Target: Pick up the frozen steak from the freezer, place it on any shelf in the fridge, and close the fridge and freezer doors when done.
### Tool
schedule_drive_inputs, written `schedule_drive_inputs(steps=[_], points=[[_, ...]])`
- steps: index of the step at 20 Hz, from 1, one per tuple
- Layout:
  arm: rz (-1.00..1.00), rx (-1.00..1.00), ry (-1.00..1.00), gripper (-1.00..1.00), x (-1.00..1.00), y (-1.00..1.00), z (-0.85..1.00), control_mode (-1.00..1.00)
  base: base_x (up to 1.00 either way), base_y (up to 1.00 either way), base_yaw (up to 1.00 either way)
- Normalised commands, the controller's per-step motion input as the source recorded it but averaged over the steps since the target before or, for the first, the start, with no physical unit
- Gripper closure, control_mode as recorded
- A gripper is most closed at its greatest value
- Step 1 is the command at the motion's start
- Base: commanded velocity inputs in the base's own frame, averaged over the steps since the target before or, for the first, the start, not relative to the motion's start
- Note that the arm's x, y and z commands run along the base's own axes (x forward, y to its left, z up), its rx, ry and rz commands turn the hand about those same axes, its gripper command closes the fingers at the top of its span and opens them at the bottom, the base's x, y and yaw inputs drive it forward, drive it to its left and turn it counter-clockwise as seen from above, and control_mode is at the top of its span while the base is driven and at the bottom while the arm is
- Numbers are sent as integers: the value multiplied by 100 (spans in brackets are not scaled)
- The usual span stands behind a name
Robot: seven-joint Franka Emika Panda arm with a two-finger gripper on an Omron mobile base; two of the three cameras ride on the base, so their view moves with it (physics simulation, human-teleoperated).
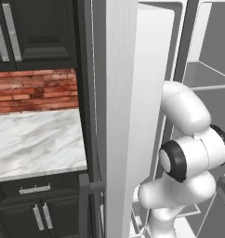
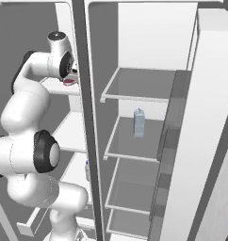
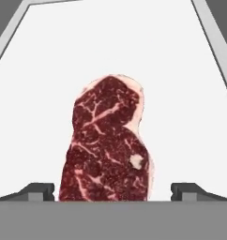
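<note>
Left base view: the white jointed arm (image 1: pixel 188 153) reaches past the tall white freezer door (image 1: pixel 119 116). Right base view: the claw (image 2: pixel 70 76) hovers at a white freezer shelf (image 2: pixel 57 87). Hand view: the claw (image 3: pixel 113 190) is spread wide, released, with the flat dark-red marbled frozen steak (image 3: pixel 108 145) lying between its fingertips (image 3: pixel 40 190).

Arm (image 2: pixel 26 155) bent up and fwd, wrist high; jaws spread wide, tips (image 3: pixel 40 191) well apart, nothing gripped.
</note>
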Motion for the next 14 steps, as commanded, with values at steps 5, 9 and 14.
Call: schedule_drive_inputs(steps=[5,9,14], points=[[0,0,9,100,31,3,-59,-100,0,0,0],[0,0,3,100,-1,0,-90,-100,0,0,0],[0,-1,-5,100,0,-2,-30,-100,0,0,0]])
